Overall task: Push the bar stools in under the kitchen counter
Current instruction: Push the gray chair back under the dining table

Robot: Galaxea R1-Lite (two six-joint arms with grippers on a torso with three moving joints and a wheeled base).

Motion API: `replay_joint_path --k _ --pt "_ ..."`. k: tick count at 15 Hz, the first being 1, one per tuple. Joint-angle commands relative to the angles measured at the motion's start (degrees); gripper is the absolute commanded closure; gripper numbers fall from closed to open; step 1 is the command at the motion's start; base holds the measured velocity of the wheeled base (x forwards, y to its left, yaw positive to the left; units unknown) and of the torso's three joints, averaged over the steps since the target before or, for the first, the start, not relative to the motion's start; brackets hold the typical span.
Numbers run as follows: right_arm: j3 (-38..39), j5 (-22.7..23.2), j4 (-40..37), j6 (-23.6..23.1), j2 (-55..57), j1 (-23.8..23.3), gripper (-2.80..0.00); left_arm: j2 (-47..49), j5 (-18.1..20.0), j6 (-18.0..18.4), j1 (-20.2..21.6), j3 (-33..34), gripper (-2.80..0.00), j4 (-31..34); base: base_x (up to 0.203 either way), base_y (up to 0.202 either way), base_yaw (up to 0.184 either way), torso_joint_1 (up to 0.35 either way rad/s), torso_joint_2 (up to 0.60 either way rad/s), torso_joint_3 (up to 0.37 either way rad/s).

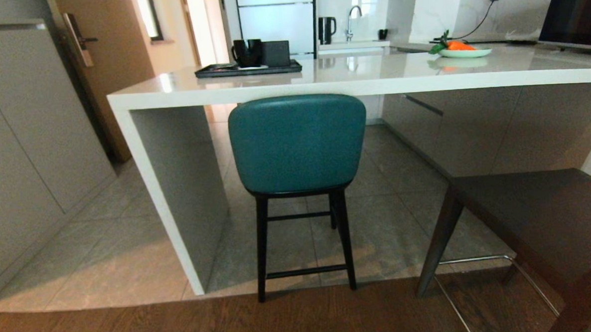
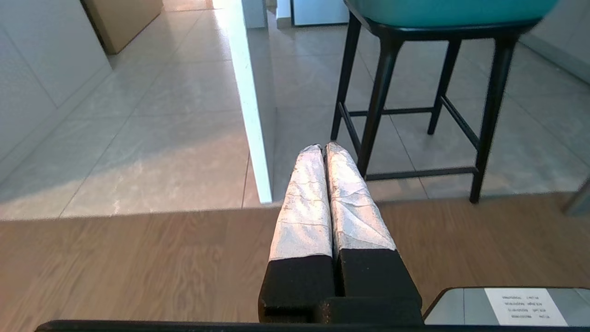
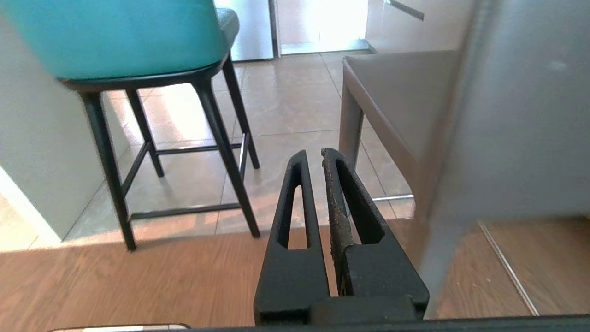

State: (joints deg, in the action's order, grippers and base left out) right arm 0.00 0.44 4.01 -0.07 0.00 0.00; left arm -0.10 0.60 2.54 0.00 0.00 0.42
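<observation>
A white paper label (image 2: 525,306) with several lines of dark print (too small to read) lies on a grey panel at the edge of the left wrist view. The teal leather bar stool with a curved back and thin black legs (image 1: 297,146) stands at the near edge of the long glossy white kitchen counter (image 1: 371,75), just beside the counter's white slab side leg (image 1: 177,191); its back rises about level with the slab's thick edge, its rear feet at the seam where grey floor tiles (image 1: 104,244) meet brown wood flooring (image 1: 183,325). The dark grey square-backed stool with a chrome footrest (image 1: 537,215) stands nearer the camera, toward the counter's right end, on the wood flooring. Near the counter's far-left corner sits a black tray with black mugs (image 1: 248,63); toward the far right, a pale green plate holding an orange item (image 1: 462,50). The left gripper (image 2: 321,147), fingers wrapped in silvery tape, hangs low with fingers pressed together, empty. The right gripper (image 3: 314,154), black, is likewise closed on nothing, near the grey stool.
</observation>
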Motion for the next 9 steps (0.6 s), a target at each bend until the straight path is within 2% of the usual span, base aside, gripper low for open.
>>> replay_joint_path --k 1,5,9 --pt "1.67 0.0 0.03 -0.01 0.09 0.0 0.0 0.1 0.02 0.01 0.0 0.0 0.0 0.02 -0.205 0.0 -0.002 0.002 0.0 0.003" --pt "1.67 0.0 0.03 -0.01 0.09 0.0 0.0 0.1 0.11 0.1 0.0 0.0 0.0 0.02 -0.171 0.0 -0.002 0.0 0.0 0.001" --pt "1.67 0.0 0.03 -0.01 0.09 0.0 0.0 0.1 0.19 0.36 0.0 -0.06 0.0 -0.13 0.0 0.0 0.0 0.0 0.0 0.0"
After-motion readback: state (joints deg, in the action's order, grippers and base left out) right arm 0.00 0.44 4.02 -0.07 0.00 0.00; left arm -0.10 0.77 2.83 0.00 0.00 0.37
